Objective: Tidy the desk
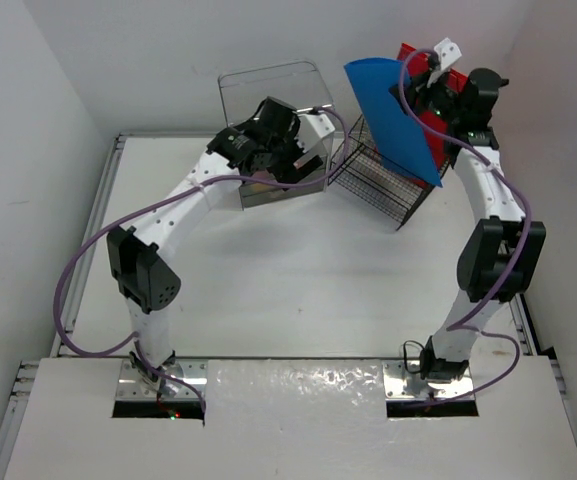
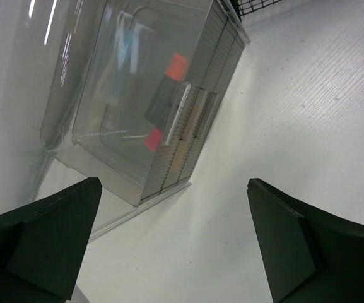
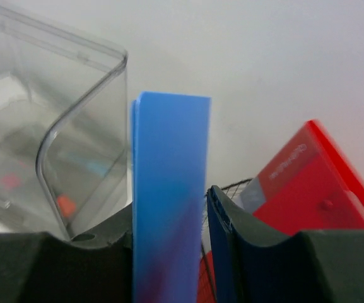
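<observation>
Clamping blue folder in right end effector, left end effector agape

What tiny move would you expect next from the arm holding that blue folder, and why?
Probably ease the blue folder down into the black wire rack. The right gripper is shut on it, it hangs tilted over the rack, and a red folder already stands there.

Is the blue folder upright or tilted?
Tilted: from above, the blue folder leans diagonally over the wire rack, clamped between the right gripper's jaws.
</observation>
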Controlling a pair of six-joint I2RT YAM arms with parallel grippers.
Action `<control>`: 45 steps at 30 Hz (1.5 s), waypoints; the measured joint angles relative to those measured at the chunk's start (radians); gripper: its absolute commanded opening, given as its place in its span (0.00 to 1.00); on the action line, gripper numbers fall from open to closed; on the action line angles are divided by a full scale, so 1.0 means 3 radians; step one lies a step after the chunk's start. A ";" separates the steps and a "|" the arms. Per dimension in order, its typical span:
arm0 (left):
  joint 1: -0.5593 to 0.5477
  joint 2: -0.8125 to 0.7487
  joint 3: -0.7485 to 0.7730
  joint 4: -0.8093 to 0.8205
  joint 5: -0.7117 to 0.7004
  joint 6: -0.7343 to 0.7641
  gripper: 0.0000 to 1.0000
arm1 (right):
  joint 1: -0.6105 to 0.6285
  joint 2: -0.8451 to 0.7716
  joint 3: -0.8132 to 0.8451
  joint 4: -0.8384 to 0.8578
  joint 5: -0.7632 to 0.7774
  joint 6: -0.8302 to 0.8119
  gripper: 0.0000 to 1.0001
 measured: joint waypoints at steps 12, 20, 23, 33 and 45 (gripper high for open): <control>0.0056 -0.0154 -0.0104 0.0003 0.0033 0.0000 1.00 | -0.0248 -0.0186 -0.0711 0.2711 0.0338 0.1334 0.00; 0.0058 -0.0155 -0.0104 -0.0001 0.0023 -0.0006 1.00 | -0.0352 0.0243 -0.0540 0.3465 0.0423 0.1895 0.00; 0.0060 -0.0155 -0.0104 -0.0001 0.0019 -0.0020 1.00 | -0.0352 0.0324 -0.0481 0.3502 0.0390 0.1998 0.00; 0.0060 -0.0112 -0.0009 0.0066 0.0023 -0.0027 1.00 | -0.0362 0.0310 -0.0519 0.3591 0.0238 0.2052 0.00; 0.0060 0.0175 0.0328 0.1029 0.0045 0.0175 1.00 | -0.0362 -0.0011 -0.0933 0.3512 0.0067 0.1912 0.00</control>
